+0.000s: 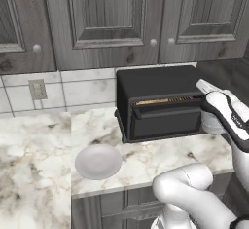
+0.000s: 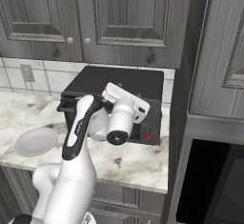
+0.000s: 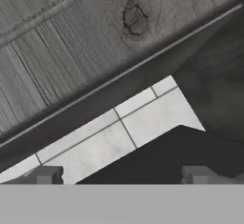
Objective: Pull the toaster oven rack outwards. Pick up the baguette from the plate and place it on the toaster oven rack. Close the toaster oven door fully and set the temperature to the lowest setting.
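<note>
Here, toaster oven (image 3: 190, 151) below fingers (image 3: 45, 174), door (image 1: 168, 121) almost shut, plate (image 1: 98, 162) well apart

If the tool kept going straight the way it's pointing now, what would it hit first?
Most likely the white tiled backsplash behind the boxy matte black toaster oven, just beyond that oven's top edge. The tool looks over the oven at the tiles; depth is unclear, so it might clip the oven top first.

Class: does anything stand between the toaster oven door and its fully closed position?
Nothing visible does. The toaster oven door is slightly ajar; the toaster oven rack shows through the top gap, not sticking out. The gripper is up to the right, off the door.
</note>
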Tool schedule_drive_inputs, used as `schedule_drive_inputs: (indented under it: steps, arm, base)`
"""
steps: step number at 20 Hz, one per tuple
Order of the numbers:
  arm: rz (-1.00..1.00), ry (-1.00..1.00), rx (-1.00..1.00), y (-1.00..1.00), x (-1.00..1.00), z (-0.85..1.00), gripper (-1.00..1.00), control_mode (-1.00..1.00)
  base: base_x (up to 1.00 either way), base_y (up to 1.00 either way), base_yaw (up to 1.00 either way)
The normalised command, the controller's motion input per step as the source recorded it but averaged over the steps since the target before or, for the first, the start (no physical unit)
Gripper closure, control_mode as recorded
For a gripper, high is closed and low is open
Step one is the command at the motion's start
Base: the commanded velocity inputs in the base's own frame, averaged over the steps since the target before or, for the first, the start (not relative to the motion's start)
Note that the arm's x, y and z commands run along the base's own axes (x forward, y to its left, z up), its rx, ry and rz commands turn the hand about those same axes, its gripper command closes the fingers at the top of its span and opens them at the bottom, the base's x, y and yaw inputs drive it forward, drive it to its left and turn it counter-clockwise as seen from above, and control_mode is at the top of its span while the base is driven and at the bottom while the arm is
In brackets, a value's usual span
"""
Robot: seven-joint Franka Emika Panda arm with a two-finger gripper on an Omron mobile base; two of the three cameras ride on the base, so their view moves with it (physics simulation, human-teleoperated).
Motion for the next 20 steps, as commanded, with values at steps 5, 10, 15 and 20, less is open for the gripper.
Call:
schedule_drive_inputs:
  steps: [5,10,15,20]
  arm:
    - [0.00,0.22,0.09,-0.09,-0.76,0.33,-1.00,-1.00]
    - [0.01,0.54,0.14,-0.11,-0.76,0.25,-1.00,-1.00]
    - [0.02,0.34,0.10,-0.08,-0.75,0.16,-1.00,-1.00]
    - [0.01,0.07,0.01,0.00,-0.11,-0.12,-1.00,-1.00]
  base:
    - [0.00,0.00,0.00]
    - [0.00,0.00,0.00]
    - [0.00,0.00,0.00]
    - [0.00,0.00,0.00]
